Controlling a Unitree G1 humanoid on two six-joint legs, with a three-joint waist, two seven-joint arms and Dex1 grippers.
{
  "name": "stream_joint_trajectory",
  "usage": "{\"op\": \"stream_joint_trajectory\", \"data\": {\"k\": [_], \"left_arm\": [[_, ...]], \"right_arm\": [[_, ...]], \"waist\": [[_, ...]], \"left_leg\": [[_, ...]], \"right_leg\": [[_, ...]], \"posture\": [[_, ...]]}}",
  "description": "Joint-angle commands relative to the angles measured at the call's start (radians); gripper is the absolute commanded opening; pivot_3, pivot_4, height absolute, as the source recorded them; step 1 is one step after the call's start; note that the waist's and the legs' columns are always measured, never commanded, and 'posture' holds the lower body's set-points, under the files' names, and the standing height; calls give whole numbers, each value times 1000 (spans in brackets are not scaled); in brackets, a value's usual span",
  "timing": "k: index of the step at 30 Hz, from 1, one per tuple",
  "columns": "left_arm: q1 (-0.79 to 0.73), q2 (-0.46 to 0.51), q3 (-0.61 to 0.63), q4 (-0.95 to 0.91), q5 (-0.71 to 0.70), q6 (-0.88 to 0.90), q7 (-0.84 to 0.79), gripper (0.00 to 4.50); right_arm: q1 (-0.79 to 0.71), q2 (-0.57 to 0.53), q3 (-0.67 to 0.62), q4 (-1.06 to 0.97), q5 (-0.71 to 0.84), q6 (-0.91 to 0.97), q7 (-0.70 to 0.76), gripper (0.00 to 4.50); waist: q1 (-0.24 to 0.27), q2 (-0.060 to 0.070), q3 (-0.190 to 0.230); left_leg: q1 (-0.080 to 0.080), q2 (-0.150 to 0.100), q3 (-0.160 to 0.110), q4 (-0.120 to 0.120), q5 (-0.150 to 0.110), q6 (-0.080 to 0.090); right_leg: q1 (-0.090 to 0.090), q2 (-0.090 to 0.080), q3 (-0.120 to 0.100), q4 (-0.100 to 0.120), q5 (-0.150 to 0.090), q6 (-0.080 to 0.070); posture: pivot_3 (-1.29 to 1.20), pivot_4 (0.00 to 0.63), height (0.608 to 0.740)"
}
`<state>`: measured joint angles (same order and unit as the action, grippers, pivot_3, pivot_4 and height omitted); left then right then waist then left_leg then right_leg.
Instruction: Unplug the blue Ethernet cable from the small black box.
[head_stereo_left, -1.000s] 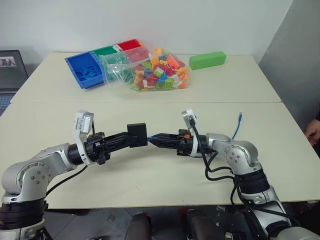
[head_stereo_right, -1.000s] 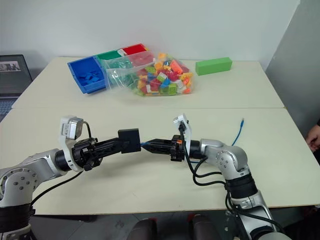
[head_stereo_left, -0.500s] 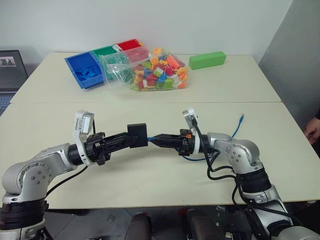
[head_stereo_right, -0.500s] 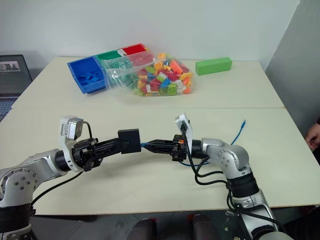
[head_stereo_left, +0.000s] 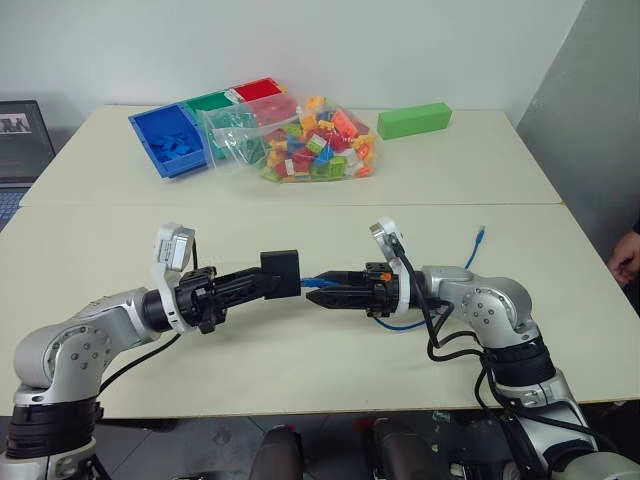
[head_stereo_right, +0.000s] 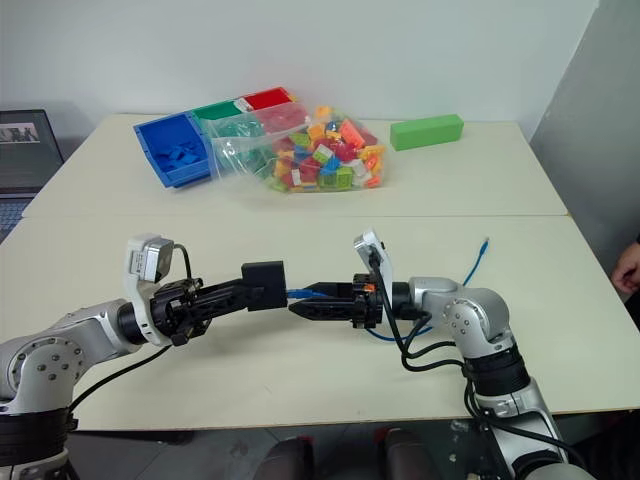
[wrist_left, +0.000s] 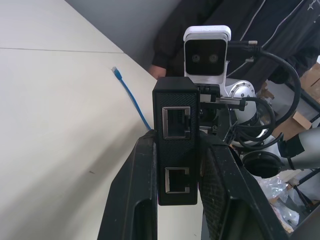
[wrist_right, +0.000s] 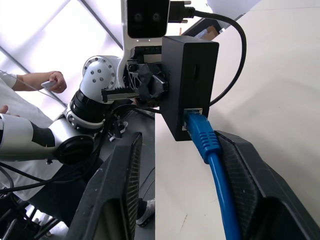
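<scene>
Mid-air over the front of a cream table (head_stereo_left: 300, 380): small black box (head_stereo_left: 281, 273) clamped between the fingers of the left gripper (head_stereo_left: 250, 284), held level and well clear of the tabletop. Blue Ethernet cable (wrist_right: 210, 150) still seated in the box's port, plug visibly in the socket in the right wrist view. Right gripper (head_stereo_left: 325, 297) level with the box and facing it, fingers parted to either side of the cable just behind the plug and gripping nothing. Rest of the cable trailing back under the right arm and out across the table, its free plug end (head_stereo_left: 481, 236) lying flat near the far right edge.

Step in hand, by the look of it: lining up for a hold on the plug, unplugging not yet done. Next move likely calls for closing on the plug body, latch pressed, then a straight pull away from the box with the left grip firm.

Behind: blue bin (head_stereo_left: 170, 140) with green and red bins alongside, clear bag of coloured bricks (head_stereo_left: 310, 140), green block (head_stereo_left: 414, 120), laptop (head_stereo_left: 22, 135) at far left. Plain pale wall; a person's hand (head_stereo_left: 627, 262) at the right edge.
</scene>
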<state>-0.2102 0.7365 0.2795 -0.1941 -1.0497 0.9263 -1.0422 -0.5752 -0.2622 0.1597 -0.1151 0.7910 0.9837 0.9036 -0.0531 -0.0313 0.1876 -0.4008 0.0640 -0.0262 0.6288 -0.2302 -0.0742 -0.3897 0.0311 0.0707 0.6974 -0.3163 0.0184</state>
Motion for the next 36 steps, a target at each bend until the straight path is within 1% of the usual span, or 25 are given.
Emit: {"op": "stream_joint_trajectory", "data": {"k": [1, 8, 19, 21, 22, 23, 27, 28, 30, 36], "left_arm": [[-22, -9, 0, -16, -9, -17, -17, 756], [-26, -18, 2, -15, -11, -12, -10, 756], [-25, -21, 3, -21, -20, -5, -2, 756], [-24, -21, 0, -22, -19, -5, -3, 756], [-25, -21, -1, -22, -19, -4, -3, 756], [-24, -20, -1, -23, -19, -4, -4, 756], [-25, -20, -7, -23, -19, -2, -8, 756], [-25, -20, -8, -23, -19, -1, -9, 756], [-25, -19, -9, -23, -18, -1, -11, 756], [-19, -17, -10, -29, -19, 3, -20, 756]], "right_arm": [[-6, 31, -25, -24, 23, -3, -31, 2282], [-3, 47, -35, -17, 29, 6, -50, 2282], [-4, 34, -32, -10, 30, 15, -38, 2282], [-4, 31, -31, -9, 30, 15, -36, 1907], [-4, 30, -31, -9, 30, 15, -36, 1794], [-3, 29, -31, -9, 31, 16, -35, 1524], [-6, 26, -33, -7, 38, 20, -30, 773], [-7, 26, -33, -7, 40, 22, -28, 505], [-9, 25, -34, -6, 44, 25, -23, 387], [-11, 16, -32, -10, 60, 46, -8, 376]], "waist": [[-1, 0, 0], [-1, 0, 0], [-1, 0, 0], [-1, 0, 0], [-1, 0, 0], [-1, 0, 0], [-1, 0, 0], [-1, 0, 0], [-1, 0, 0], [-1, 0, 0]], "left_leg": [[0, 0, 0, 0, 0, 0], [0, 0, 0, 0, 0, 0], [0, 0, 0, 0, 0, 0], [0, 0, 0, 0, 0, 0], [0, 0, 0, 0, 0, 0], [0, 0, 0, 0, 0, 0], [0, 0, 0, 0, 0, 0], [0, 0, 0, 0, 0, 0], [0, 0, 0, 0, 0, 0], [0, 0, 0, 0, 0, 0]], "right_leg": [[0, 0, 0, 0, 0, 0], [0, 0, 0, 0, 0, 0], [0, 0, 0, 0, 0, 0], [0, 0, 0, 0, 0, 0], [0, 0, 0, 0, 0, 0], [0, 0, 0, 0, 0, 0], [0, 0, 0, 0, 0, 0], [0, 0, 0, 0, 0, 0], [0, 0, 0, 0, 0, 0], [0, 0, 0, 0, 0, 0]], "posture": [[0, 150, 740], [0, 150, 740], [0, 150, 740], [0, 150, 740], [0, 150, 740], [0, 150, 740], [0, 150, 740], [0, 150, 740], [0, 150, 740], [0, 150, 740]]}}
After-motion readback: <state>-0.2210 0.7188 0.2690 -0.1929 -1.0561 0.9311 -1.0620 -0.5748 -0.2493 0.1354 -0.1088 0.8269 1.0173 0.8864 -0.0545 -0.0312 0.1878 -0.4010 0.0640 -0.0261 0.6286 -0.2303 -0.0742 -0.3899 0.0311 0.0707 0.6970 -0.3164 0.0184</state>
